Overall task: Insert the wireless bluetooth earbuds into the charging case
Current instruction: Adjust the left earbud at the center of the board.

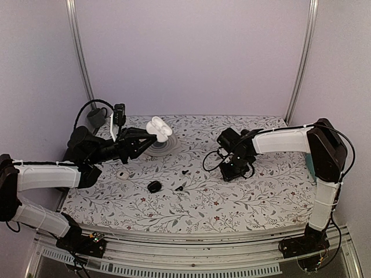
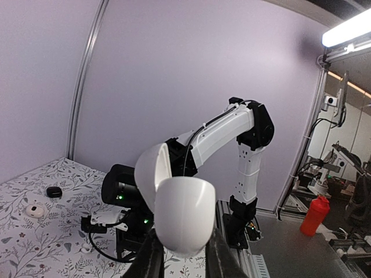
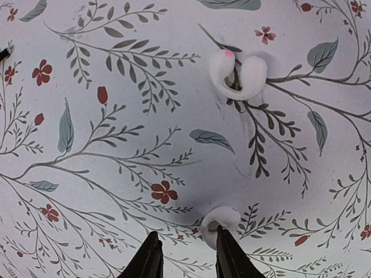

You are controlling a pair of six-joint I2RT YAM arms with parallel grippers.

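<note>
top view: left fingers [image 1: 142,138] clenched on the open charging case [image 1: 158,128], held above the desk [image 1: 261,197]; right fingers [image 1: 233,169] low
left wrist: case glossy, likely slippery
right wrist: fingers parted, one earbud [image 3: 220,222] at a fingertip, a second earbud [image 3: 237,75] beyond; judged tiny, light, slick, take its rounded body

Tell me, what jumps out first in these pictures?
The open white charging case, held up at the left by the left gripper. Next, the right gripper hangs low over the flowered table, jaws apart, a white earbud just ahead of it and a curled white piece farther off.
</note>
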